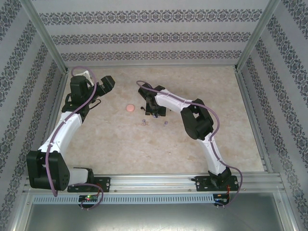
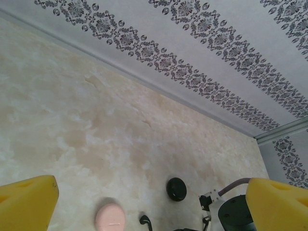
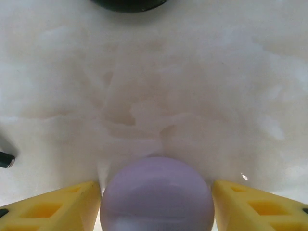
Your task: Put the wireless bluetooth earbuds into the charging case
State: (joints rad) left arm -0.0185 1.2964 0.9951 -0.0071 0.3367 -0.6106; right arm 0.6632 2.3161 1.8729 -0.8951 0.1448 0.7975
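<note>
My right gripper is closing around a pale purple round charging case on the table, its yellow fingers at both sides. In the top view that gripper points down at mid-table. Two tiny pale earbuds lie just in front of it. A black earbud lies between a pink round case and a black round case. The pink case sits left of the right gripper. My left gripper hangs open and empty above the far left of the table.
The black case's edge sits just beyond the purple one, and a dark tip pokes in at the left. Patterned walls and metal posts close off the marble table. The right arm reaches in from the right.
</note>
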